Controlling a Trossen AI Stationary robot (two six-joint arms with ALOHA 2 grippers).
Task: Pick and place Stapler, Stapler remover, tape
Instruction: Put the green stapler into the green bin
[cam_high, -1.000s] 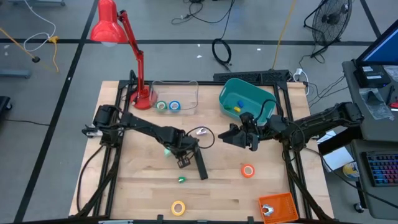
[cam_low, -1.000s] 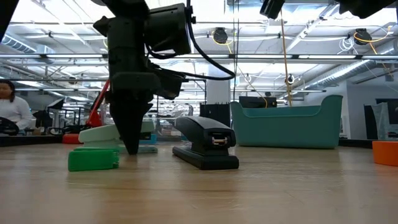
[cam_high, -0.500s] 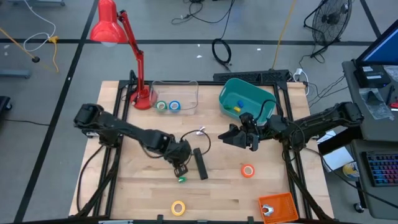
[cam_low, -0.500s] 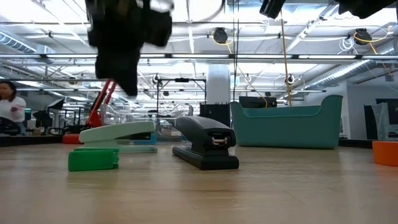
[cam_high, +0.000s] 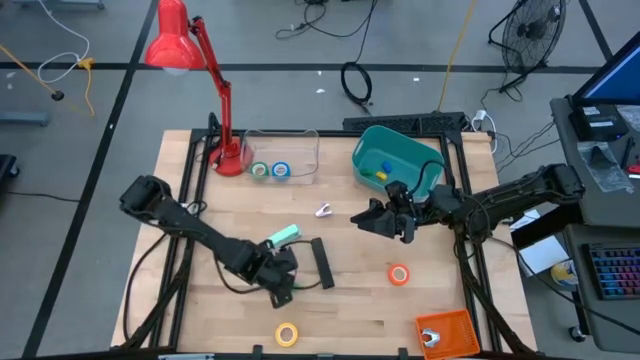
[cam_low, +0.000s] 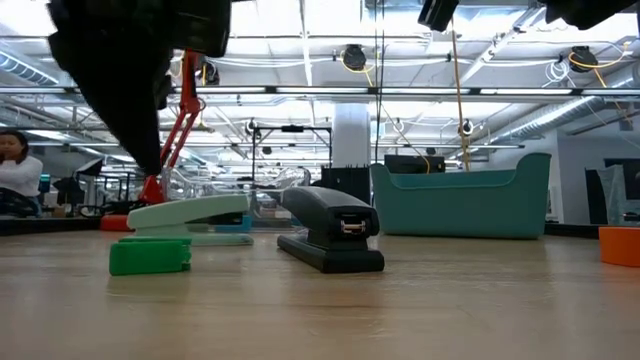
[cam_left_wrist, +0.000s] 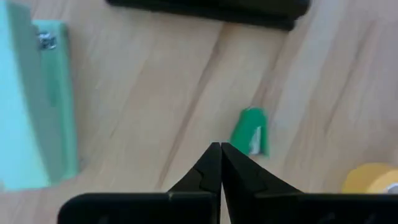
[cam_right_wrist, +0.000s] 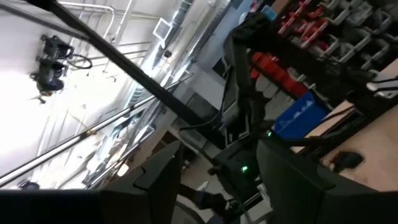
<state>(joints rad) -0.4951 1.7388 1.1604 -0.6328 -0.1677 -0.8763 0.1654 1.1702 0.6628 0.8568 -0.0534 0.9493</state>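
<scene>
Your left gripper (cam_high: 284, 293) is hovering clenched, empty, lower centre, beside the stapler (cam_high: 322, 263). Your right gripper (cam_high: 362, 217) is waiting released, centre right.

No legible txt, labels or nos. anywhere (stapler (cam_high: 322, 263) incl., its face shows no readable brand).

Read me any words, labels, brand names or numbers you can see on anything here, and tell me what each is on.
None can be read.
The black stapler shows only a bare metal front.
The mint stapler and the green block carry no visible print.
</scene>
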